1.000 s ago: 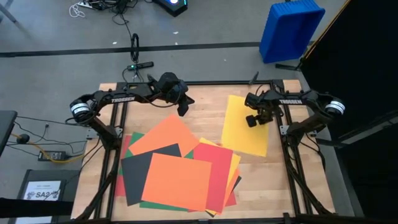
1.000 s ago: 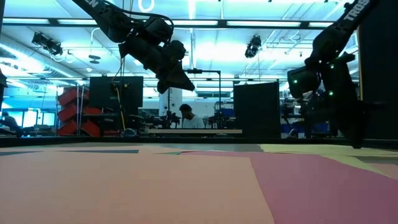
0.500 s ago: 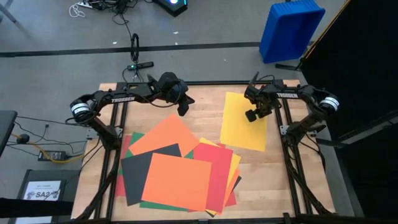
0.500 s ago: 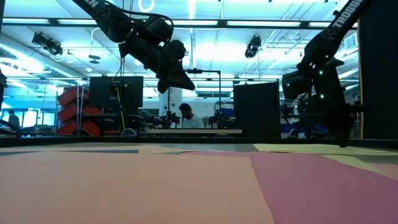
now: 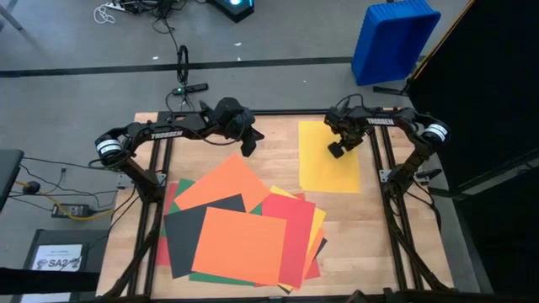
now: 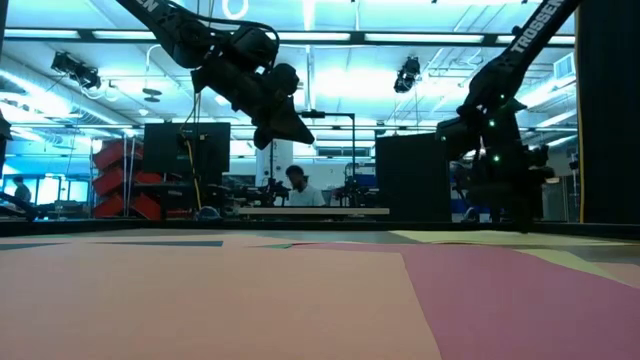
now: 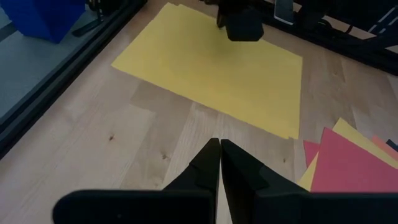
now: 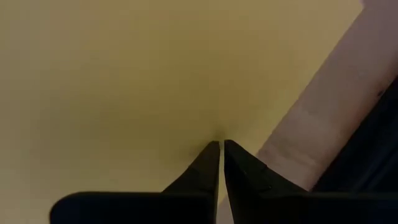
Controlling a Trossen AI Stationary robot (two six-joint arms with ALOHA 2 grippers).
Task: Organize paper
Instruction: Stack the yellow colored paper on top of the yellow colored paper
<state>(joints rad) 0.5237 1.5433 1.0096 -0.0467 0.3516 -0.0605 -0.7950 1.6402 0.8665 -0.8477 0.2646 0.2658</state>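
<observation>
Two yellow sheets lie stacked, nearly aligned, flat on the wooden table (image 5: pixel 354 227), at the far right, well apart from the main pile of paper (image 5: pixel 240 227). Right gripper (image 5: pixel 335 150) is over those sheets, fingers pressed together with the tips down on the paper surface; nothing pinched between them. In the right wrist view the closed tips (image 8: pixel 221 146) meet right at the top yellow sheet. Pile sits at centre-left: orange, black, red, green and yellow sheets overlapping at mixed angles, an orange one (image 5: pixel 240 246) on top. Left gripper (image 5: pixel 248 147) hangs above the table just past the pile's far edge, fingers fully closed, empty, not touching any sheet. Blue bin (image 5: pixel 392 38) on the floor beyond the table.
</observation>
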